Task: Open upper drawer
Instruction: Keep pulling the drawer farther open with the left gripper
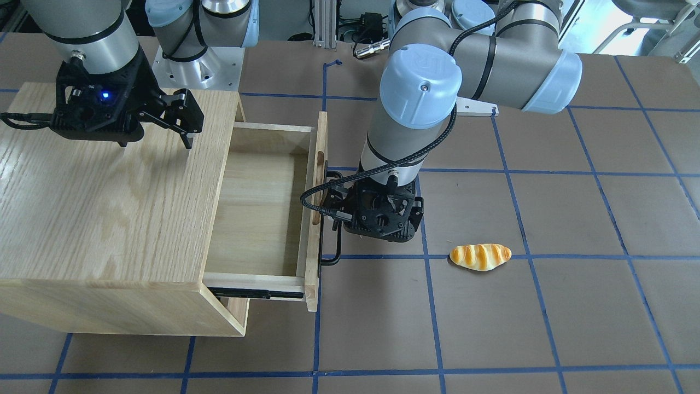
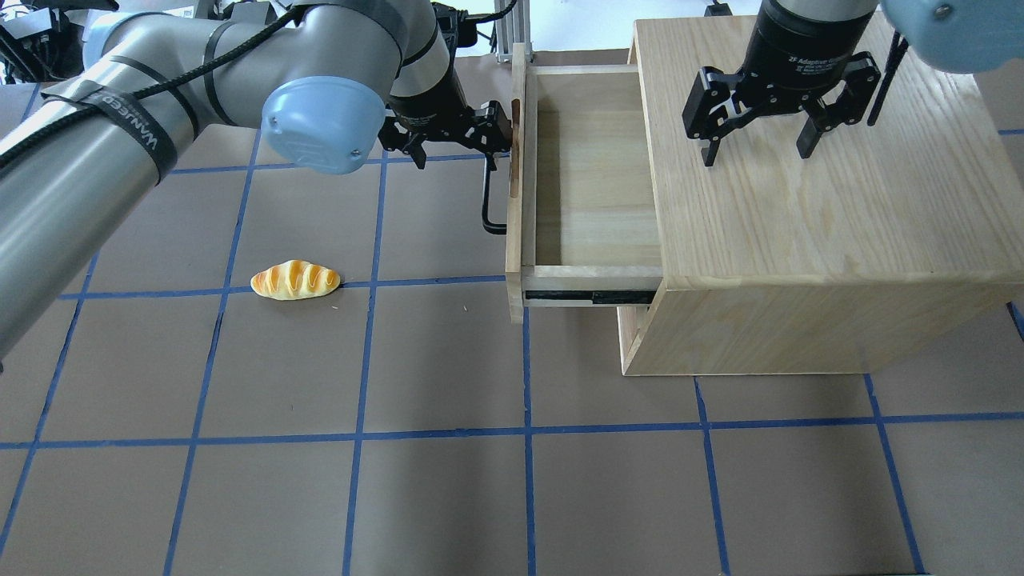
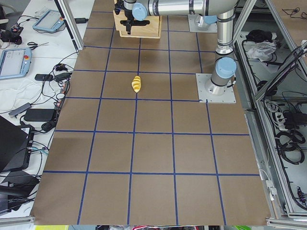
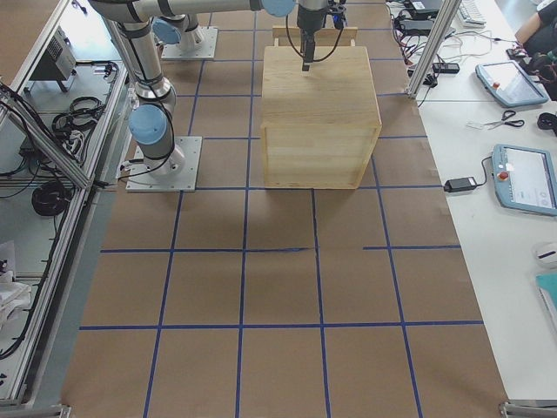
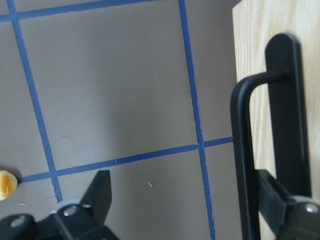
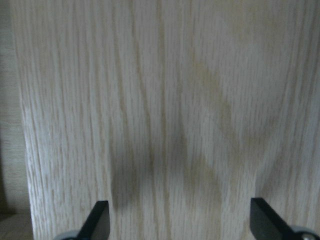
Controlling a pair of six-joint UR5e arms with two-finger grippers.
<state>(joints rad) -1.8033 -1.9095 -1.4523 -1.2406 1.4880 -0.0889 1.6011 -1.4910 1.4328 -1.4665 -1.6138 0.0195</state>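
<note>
Overhead view, read from left to right. At centre left a bread roll (image 2: 296, 280) lies alone on the table (image 2: 440, 496), well apart from everything else.

In the upper middle, your left gripper (image 2: 454, 152) sits at the drawer's black handle (image 2: 486, 200). The left wrist view shows its jaws spread wide. The handle bar stands between them, close to the finger on that frame's right, and nothing is clamped.

Just right of the handle is the upper drawer (image 2: 592, 176). It stands far out of the cabinet (image 2: 840, 216) with its empty wooden floor exposed and a black slide rail showing along its near side.

At upper right, your right gripper (image 2: 756, 156) hangs over the cabinet top with its jaws apart, holding nothing.

The opening step is still under way and the drawer appears near full travel. The next move is probably to keep pulling the drawer further out by the handle.
</note>
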